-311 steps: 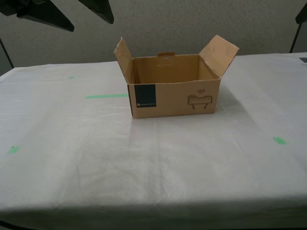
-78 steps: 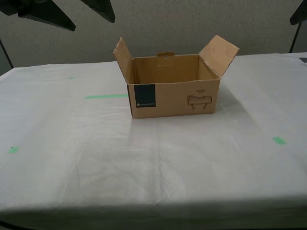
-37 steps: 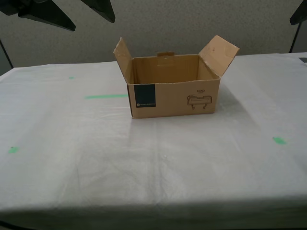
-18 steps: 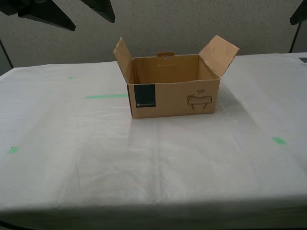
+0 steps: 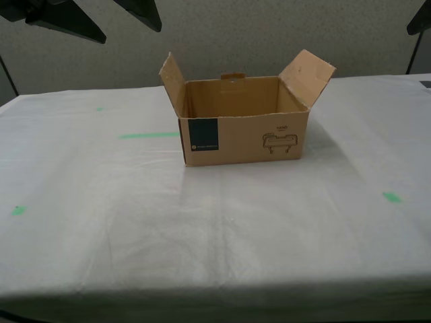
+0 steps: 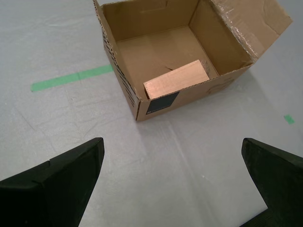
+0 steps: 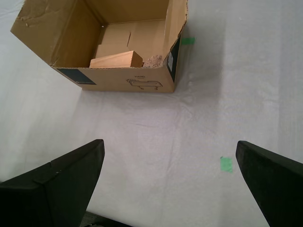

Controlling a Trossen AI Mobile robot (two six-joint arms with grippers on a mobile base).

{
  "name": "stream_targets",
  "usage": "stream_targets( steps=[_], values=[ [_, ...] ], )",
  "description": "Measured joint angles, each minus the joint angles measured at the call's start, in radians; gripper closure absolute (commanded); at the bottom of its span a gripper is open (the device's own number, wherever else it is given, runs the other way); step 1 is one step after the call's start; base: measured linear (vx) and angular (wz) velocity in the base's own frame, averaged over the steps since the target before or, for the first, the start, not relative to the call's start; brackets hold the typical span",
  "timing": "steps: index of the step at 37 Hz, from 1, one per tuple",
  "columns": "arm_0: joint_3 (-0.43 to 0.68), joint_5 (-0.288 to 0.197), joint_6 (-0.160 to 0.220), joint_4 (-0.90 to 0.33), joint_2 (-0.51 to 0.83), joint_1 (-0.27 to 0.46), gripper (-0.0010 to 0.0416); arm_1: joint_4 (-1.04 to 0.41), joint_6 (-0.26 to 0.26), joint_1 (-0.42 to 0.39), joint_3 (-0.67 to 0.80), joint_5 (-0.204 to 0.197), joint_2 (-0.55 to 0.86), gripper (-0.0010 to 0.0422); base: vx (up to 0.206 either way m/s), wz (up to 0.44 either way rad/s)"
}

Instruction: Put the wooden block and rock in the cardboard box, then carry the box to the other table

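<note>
The cardboard box [image 5: 236, 141] stands open on the table [image 5: 215, 235], its flaps turned outward. Inside it, the wooden block [image 6: 177, 78] [image 7: 116, 60] lies against the labelled wall, and the rock [image 7: 154, 60] sits beside the block; the second wrist view hides the rock behind the box wall [image 6: 215, 87]. The exterior view shows neither thing inside. My second gripper [image 6: 171, 146] [image 5: 128, 33] is open, held above the cloth short of the box. My first gripper [image 7: 169, 144] is open too, back from the box [image 7: 113, 78]. Nothing is between either pair of fingers.
Green tape marks lie on the wrinkled whitish cover: a strip [image 5: 149, 135] [image 6: 71, 78] at the exterior view's left of the box, small patches [image 5: 392, 197] [image 7: 226, 164] [image 5: 19, 210]. A grey wall stands behind the table. A black finger [image 5: 421, 17] shows at the exterior view's upper right.
</note>
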Motion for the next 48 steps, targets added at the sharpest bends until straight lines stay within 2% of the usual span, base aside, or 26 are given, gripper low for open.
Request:
stream_targets(
  steps=[48],
  values=[
    [0.0,0.0,0.0,0.0,0.0,0.001,0.0018,0.0,0.0,0.0,0.0,0.0,0.0,0.0014,0.0,0.0]
  ],
)
